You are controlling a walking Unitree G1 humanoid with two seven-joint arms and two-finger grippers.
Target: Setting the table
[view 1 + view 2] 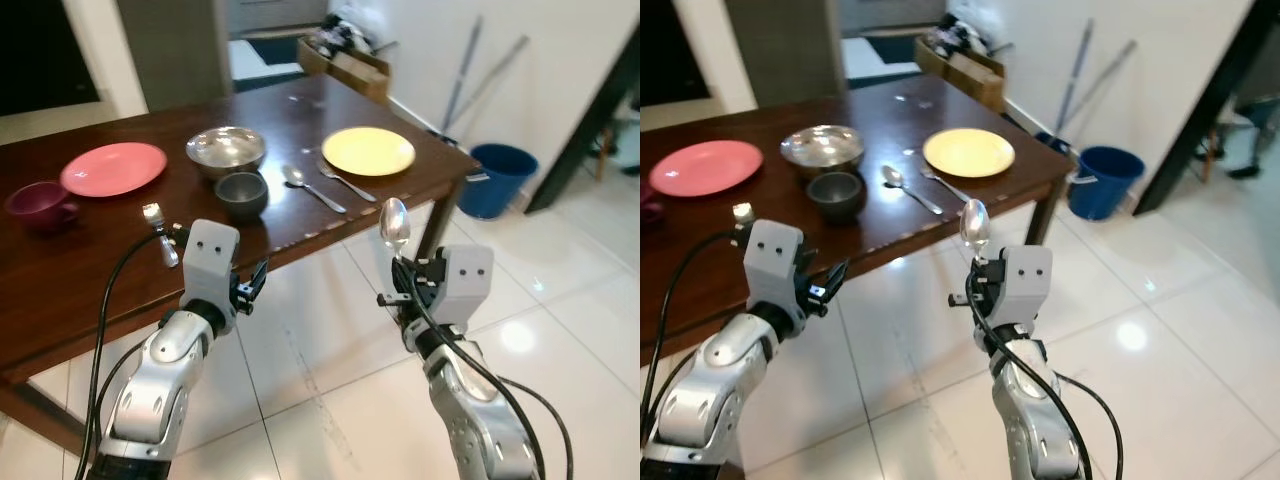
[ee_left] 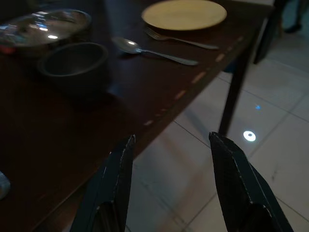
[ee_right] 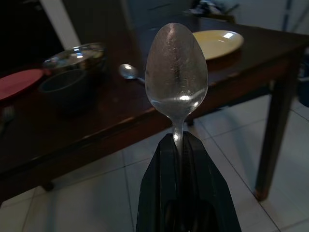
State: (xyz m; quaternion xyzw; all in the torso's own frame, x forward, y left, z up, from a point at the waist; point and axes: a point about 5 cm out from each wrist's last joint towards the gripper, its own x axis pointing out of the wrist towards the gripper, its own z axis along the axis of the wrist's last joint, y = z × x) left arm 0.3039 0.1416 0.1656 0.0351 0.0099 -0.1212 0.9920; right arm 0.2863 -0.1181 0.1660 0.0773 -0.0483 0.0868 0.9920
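I had the right gripper (image 1: 403,272) pinched tight on the handle of a spoon (image 1: 394,224), which pointed forward out of the fingers, bowl foremost, its long axis near level. Taking the pink plate (image 1: 113,167) as my mark: the held spoon hung over the tiled floor, off the near edge of the tabletop (image 1: 300,225) and well away to the plate's right. A fork (image 1: 158,228) lay on the tabletop just nearer me than the plate, a purple cup (image 1: 40,206) at its left, and a steel bowl (image 1: 226,148) and small grey bowl (image 1: 242,193) to its right. Farther right again sat the yellow plate (image 1: 368,150), already served by a second spoon (image 1: 311,187) and fork (image 1: 346,182). So I judged the pink plate's setting lacked its spoon, and that it lay forward and left of my right fingers. The left gripper (image 2: 169,142) was nearer that plate, its fingers spread wide and holding nothing, just off the tabletop edge.
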